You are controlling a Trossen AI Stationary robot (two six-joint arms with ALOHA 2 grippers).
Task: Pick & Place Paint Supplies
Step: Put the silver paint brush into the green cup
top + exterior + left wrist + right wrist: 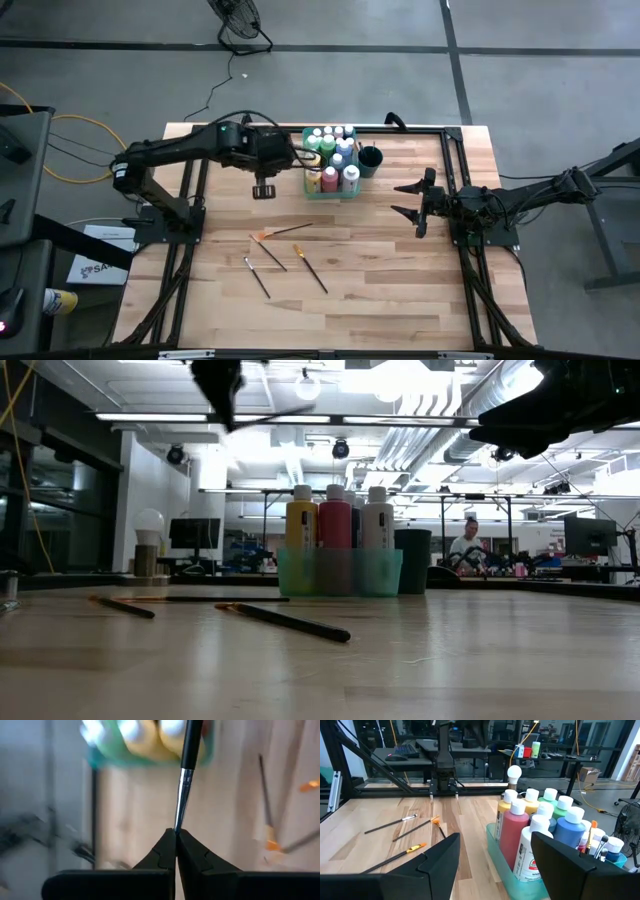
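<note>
1. Left gripper (176,834): fingers pressed together on the silver ferrule of a black-handled paintbrush (189,755), held just left of the green tray (322,190).
2. Loose paintbrushes (285,232): four thin, dark-handled brushes, some orange-tipped, lying on the wooden table (400,290) in front of the tray.
3. Paint bottles (333,158): white-capped; yellow, red, green, blue; upright in the tray.
4. Right gripper (414,199): fingers spread apart, right of the tray.

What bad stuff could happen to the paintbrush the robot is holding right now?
The left gripper pinches the paintbrush only by its very tip, so it might swing or slip out and drop. The paint bottles stand crowded in the green bin close by, so the dangling brush could bump one on the way.
</note>
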